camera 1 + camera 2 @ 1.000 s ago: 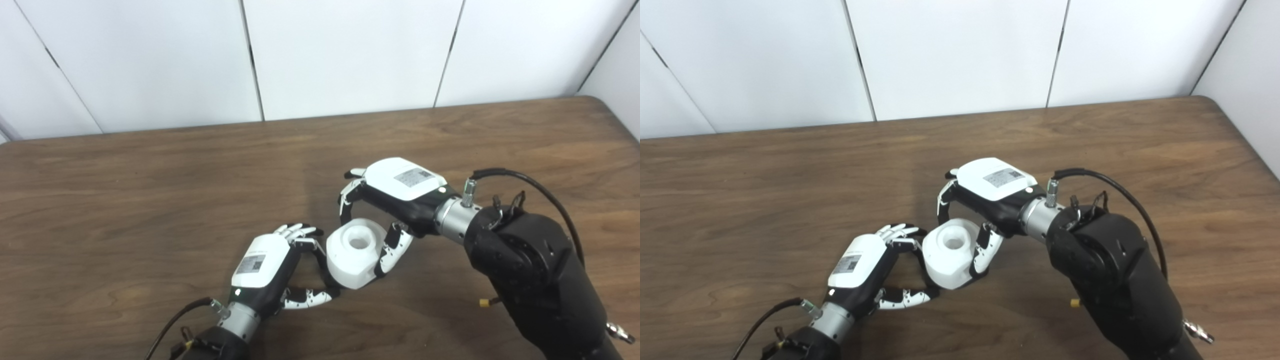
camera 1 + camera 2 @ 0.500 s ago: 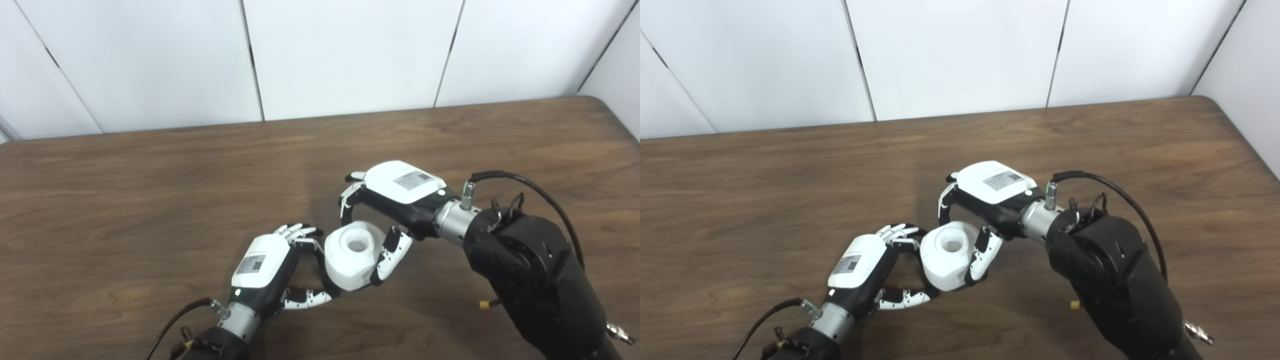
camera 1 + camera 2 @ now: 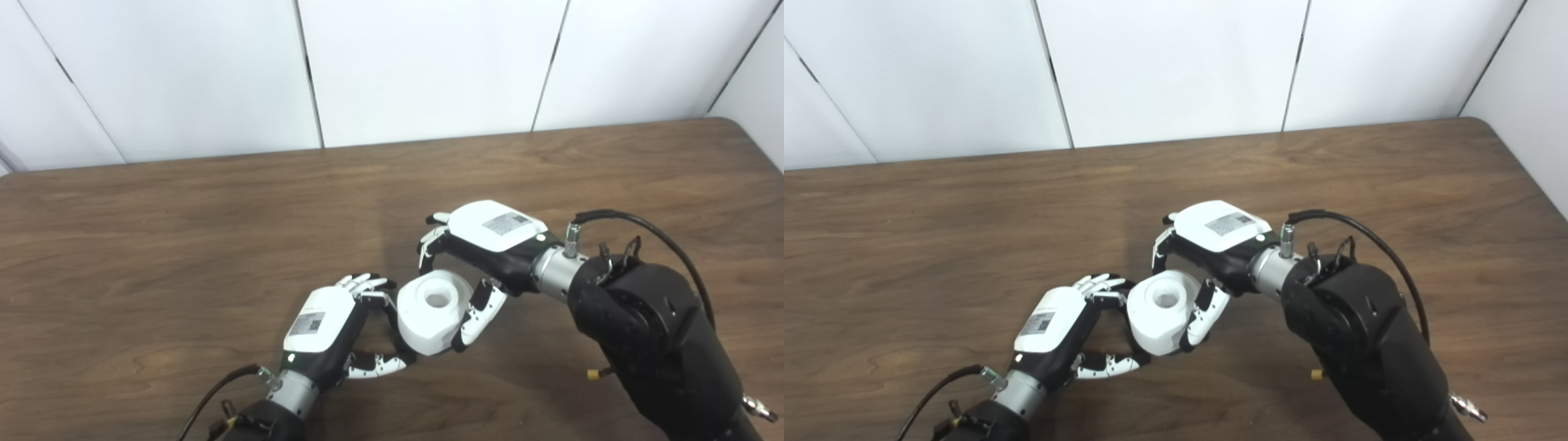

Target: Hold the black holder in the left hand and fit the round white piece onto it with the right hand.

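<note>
The round white piece (image 3: 432, 312), a thick ring with a centre hole facing up, sits between my two hands just above the table. My right hand (image 3: 484, 245) is opening around it, fingers over its far side and thumb (image 3: 474, 312) on its near right. My left hand (image 3: 331, 327) curls its fingers and thumb against the piece's left side. It is shut on the black holder (image 3: 393, 318), of which only a dark sliver shows between that hand and the white piece. The rest of the holder is hidden.
The brown wooden table (image 3: 184, 233) runs to a white panelled wall at the back. Its right corner (image 3: 735, 131) is rounded. My bulky black right forearm (image 3: 655, 331) covers the near right of the table.
My right hand has shifted slightly towards me and down, and has opened a little. The left hand has stayed in place.
</note>
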You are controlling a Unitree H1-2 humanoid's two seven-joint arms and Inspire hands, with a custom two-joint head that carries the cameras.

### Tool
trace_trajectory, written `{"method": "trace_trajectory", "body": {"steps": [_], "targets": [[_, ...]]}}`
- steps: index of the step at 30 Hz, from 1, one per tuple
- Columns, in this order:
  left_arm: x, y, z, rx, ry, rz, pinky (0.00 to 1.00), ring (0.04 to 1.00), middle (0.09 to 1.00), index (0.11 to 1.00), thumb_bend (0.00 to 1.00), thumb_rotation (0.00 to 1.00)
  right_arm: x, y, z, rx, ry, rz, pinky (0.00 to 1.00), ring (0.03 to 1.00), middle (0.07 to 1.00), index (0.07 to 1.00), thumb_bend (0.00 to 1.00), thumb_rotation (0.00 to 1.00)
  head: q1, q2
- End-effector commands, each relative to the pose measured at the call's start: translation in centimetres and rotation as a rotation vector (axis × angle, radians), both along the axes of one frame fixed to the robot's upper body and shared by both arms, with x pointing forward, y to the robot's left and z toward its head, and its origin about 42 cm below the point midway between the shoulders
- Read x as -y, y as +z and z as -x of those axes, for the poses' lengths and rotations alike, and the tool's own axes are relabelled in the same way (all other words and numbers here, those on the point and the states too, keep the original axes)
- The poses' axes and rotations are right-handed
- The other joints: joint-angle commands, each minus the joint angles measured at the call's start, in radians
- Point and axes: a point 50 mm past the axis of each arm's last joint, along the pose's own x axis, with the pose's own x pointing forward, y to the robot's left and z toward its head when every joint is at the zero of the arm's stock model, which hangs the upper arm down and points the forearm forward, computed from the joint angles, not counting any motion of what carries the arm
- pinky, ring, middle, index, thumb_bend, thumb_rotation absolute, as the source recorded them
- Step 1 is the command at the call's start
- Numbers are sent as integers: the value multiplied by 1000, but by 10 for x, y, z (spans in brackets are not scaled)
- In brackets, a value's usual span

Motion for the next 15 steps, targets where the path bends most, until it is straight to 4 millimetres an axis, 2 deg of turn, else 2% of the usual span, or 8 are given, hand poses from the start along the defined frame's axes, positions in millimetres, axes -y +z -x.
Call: {"method": "trace_trajectory", "body": {"steps": [1,8,15], "targets": [[-7,-15,5,-98,12,-52,905,900,836,492,507,48,-1,17,-3,68,5,-5,889,972,839,649,1000,336,-1,1],[-7,-16,5,-99,8,-51,903,897,833,492,507,48,-2,26,-1,71,15,9,928,997,890,702,1000,354,-4,0],[-7,-16,5,-100,6,-51,903,898,833,492,507,48,-2,33,0,37,25,43,997,1000,976,821,1000,396,-4,0]]}}
